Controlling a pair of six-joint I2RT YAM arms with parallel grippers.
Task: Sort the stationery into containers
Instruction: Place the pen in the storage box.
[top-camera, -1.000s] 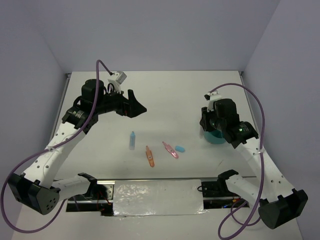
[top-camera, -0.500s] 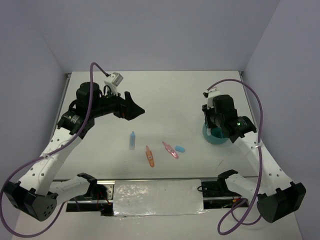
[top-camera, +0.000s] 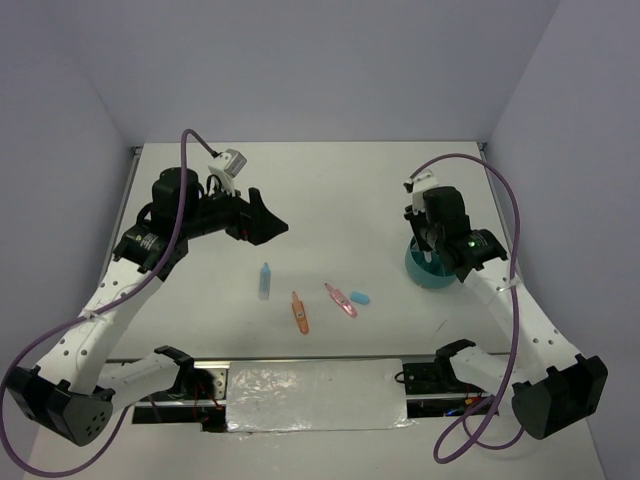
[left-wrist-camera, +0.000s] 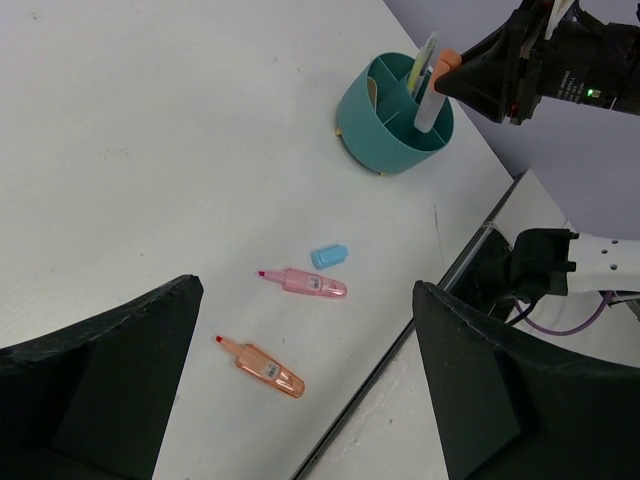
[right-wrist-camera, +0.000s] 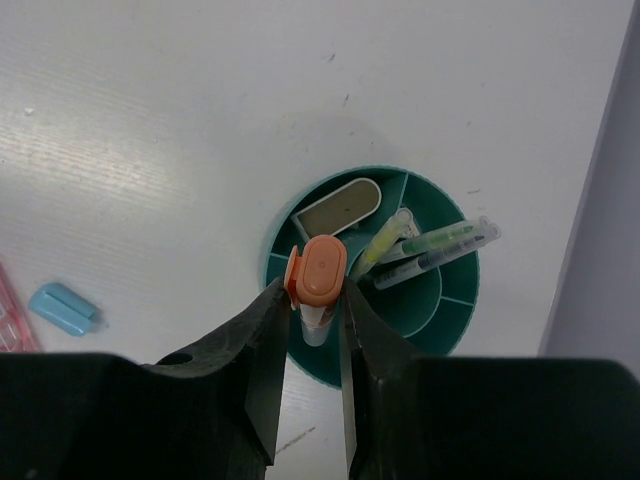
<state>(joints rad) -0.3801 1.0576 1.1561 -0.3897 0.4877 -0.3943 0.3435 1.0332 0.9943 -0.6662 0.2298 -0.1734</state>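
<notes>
Since a second ago the right arm (top-camera: 500, 292) has drawn back, baring more of the teal cup (top-camera: 426, 279), and the left arm (top-camera: 110, 290) has barely moved. From above, a light blue tube (top-camera: 265, 281), orange highlighter (top-camera: 299, 312), pink highlighter (top-camera: 340, 299) and blue eraser (top-camera: 360, 298) lie loose on the counter (top-camera: 330, 200); the left fingers (top-camera: 266, 216) are spread wide and empty, apart from them. Left wrist view: an orange-capped pen (left-wrist-camera: 430, 95) stands upright, lower end inside the cup. Right wrist view: the right fingers (right-wrist-camera: 252, 360) pinch that pen below its cap; depositing is in hand, and next they should part, then lift straight, clear of the stowed pens (right-wrist-camera: 440, 245).
</notes>
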